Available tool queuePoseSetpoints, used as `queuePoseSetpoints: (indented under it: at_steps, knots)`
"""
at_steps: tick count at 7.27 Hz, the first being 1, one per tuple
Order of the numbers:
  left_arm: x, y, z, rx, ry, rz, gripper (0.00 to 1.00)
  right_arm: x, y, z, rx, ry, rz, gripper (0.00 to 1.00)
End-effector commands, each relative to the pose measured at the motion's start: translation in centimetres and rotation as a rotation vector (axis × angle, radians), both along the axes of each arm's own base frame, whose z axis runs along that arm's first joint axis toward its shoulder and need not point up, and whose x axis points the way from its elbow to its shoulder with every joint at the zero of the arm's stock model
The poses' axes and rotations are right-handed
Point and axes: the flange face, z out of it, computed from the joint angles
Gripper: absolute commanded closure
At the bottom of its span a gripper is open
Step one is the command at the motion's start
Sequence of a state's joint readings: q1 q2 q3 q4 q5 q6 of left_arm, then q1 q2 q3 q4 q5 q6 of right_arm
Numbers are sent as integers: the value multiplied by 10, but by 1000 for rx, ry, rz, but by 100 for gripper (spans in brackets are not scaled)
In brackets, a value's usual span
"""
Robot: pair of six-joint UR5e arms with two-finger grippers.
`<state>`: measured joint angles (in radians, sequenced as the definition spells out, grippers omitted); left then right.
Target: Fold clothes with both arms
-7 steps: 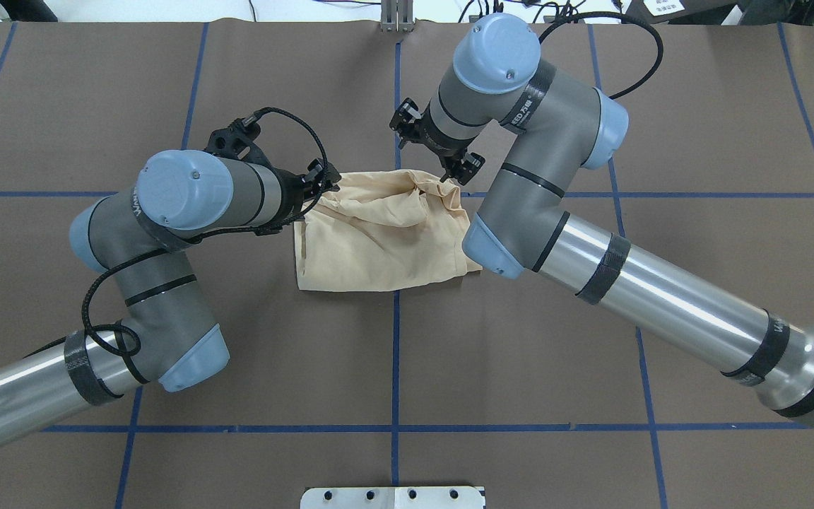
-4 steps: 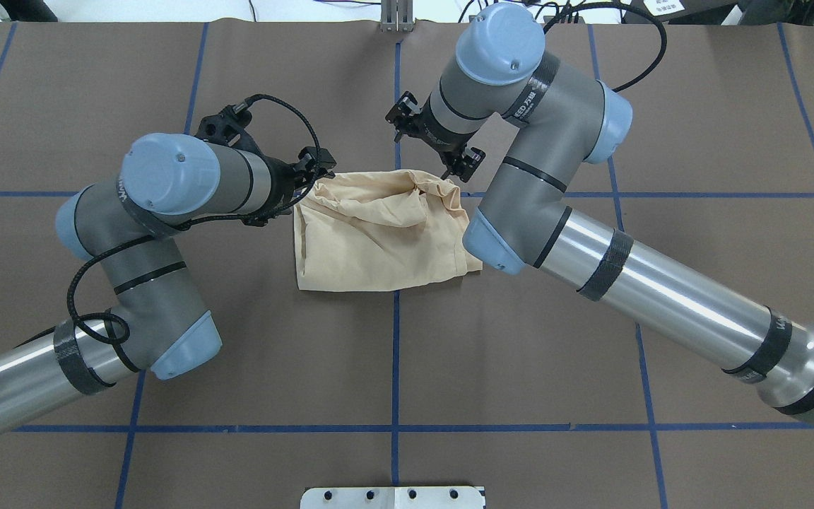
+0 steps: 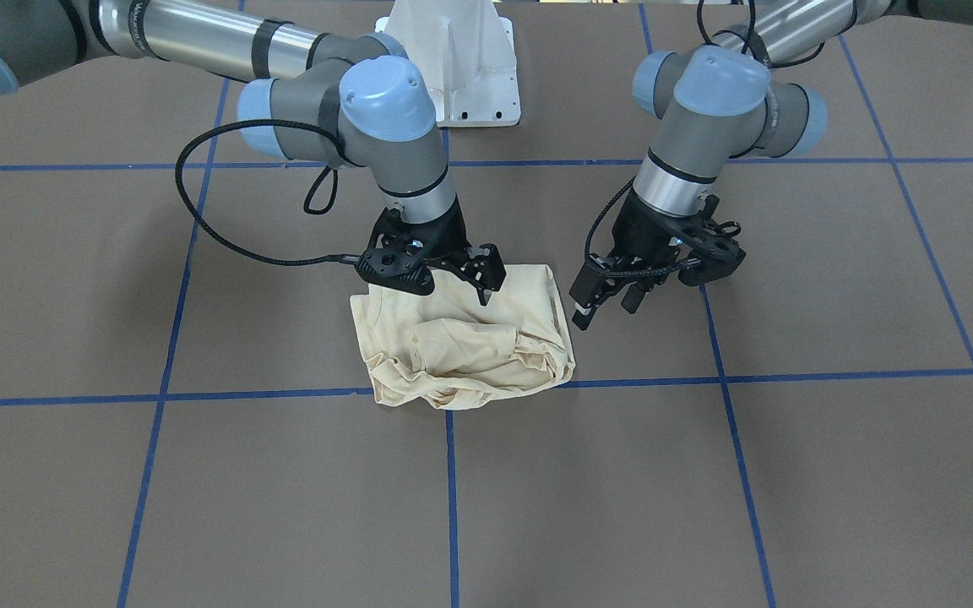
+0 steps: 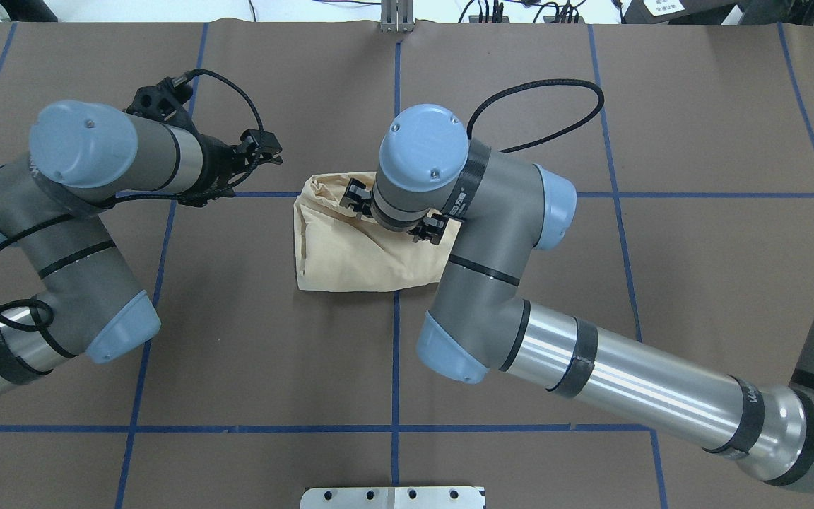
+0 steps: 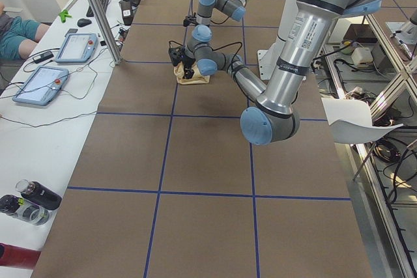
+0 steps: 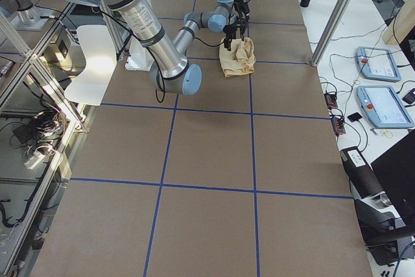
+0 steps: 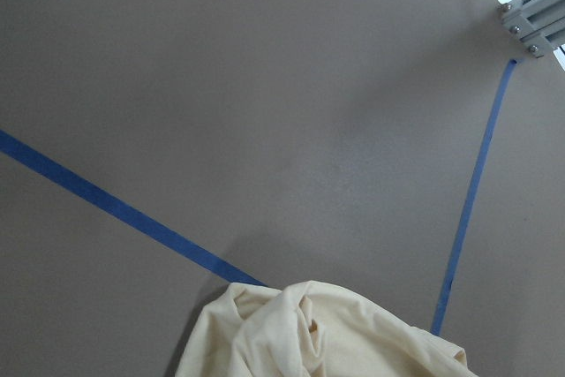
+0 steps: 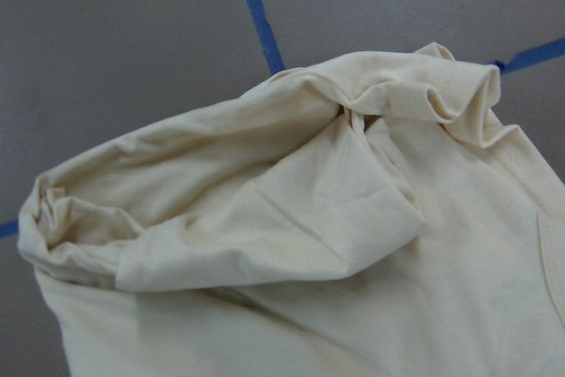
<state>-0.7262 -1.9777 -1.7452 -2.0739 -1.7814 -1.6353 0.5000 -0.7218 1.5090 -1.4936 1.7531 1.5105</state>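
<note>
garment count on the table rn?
1: a cream shirt, bunched at the middle of the table, under the right hand. No other fabric shows, though its folds could hide something small.

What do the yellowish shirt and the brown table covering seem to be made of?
The shirt looks like thin, matte cotton-like knit: it bunches into soft creases and rolled edges. The table covering seems brown paper or a similar thin matte sheet, lying flat with faint ripples, gridded with blue tape; which exactly, I cannot tell.
</note>
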Motion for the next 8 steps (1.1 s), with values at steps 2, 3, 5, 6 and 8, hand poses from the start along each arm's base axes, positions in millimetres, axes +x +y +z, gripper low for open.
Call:
queuePoseSetpoints:
  at_steps: [2, 3, 5, 6, 8]
  knots:
    - [-14, 1, 12, 5, -16, 3, 1, -27, 9, 22, 181, 134, -150, 9]
    - [-17, -1, 12, 4, -16, -2, 1, -29, 7, 26, 197, 148, -169, 9]
    - [-20, -3, 12, 4, -16, -8, 1, -50, -8, 25, 212, 159, -153, 9]
    - [-21, -4, 13, 4, -18, -10, 1, -65, -17, 30, 226, 137, -145, 9]
    - [-21, -5, 15, 2, -22, -12, 1, -64, -34, 30, 231, 134, -121, 9]
